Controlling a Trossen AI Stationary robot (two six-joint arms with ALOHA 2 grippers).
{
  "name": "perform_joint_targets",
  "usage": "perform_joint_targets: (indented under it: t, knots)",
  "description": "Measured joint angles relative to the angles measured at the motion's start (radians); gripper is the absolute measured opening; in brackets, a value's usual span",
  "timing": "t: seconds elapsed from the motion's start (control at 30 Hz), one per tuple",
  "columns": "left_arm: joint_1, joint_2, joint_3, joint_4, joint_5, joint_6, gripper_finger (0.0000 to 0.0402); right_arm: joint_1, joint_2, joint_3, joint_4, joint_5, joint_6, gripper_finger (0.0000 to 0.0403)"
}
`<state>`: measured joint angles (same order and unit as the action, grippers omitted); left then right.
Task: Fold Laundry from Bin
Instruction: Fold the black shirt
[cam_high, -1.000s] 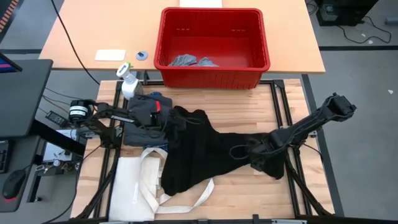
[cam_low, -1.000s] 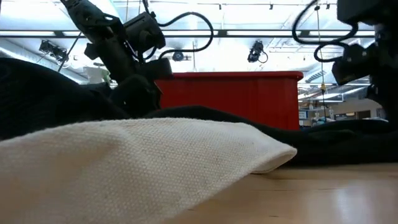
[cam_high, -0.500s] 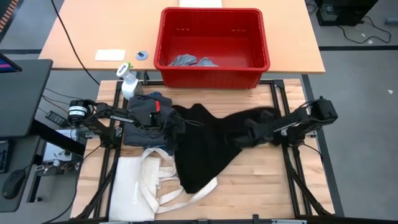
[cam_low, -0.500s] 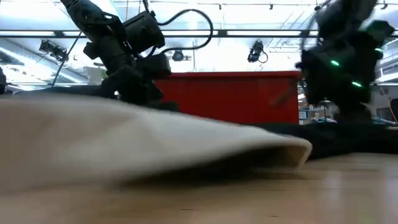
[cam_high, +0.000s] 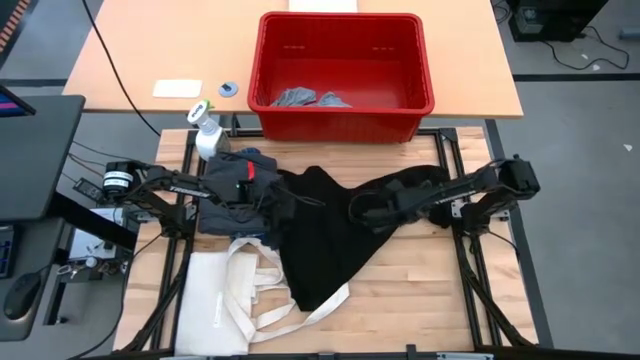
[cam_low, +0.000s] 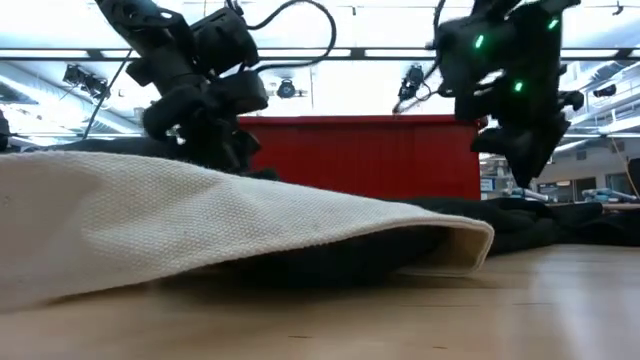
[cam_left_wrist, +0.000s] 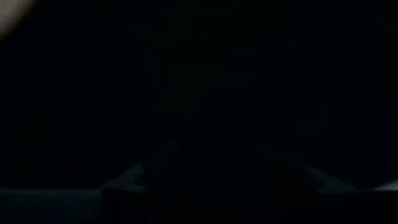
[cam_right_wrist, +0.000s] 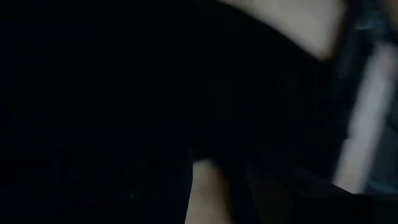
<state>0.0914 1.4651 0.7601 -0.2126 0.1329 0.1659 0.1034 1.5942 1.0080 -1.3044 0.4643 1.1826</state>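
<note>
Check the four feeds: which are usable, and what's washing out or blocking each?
High view: evenly lit, sharp; red bin, black garment and tote bag all readable. Low view: tote bag fills the foreground, ceiling lights backlight the arms into silhouettes. Left wrist view: almost fully dark, nothing readable. Right wrist view: mostly dark, with blurred pale patches.

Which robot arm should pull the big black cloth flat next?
Probably the right arm. Its tool is already above the right-hand part of the black garment. The left tool is at the other edge, by the grey clothes pile.
</note>
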Motion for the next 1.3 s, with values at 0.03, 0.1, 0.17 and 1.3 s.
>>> perform_joint_targets:
  t: [0.03,0.1,0.17,1.3]
  knots:
    - [-0.002,0.0,0.0,-0.023,0.006,0.0,0.0201,0.02,-0.003,0.002,0.027,-0.022,-0.009,0.0154]
    - [-0.011,0.0,0.0,-0.042,0.01,0.003,0.0201,0.053,-0.002,-0.009,0.13,-0.062,-0.066,0.0154]
    - [-0.019,0.0,0.0,-0.044,0.011,0.003,0.0201,0.074,-0.001,-0.026,0.295,-0.094,-0.154,0.0154]
    - [-0.169,0.002,0.0,0.102,0.142,0.031,0.0201,0.209,0.106,0.024,-0.275,-0.016,0.245,0.0151]
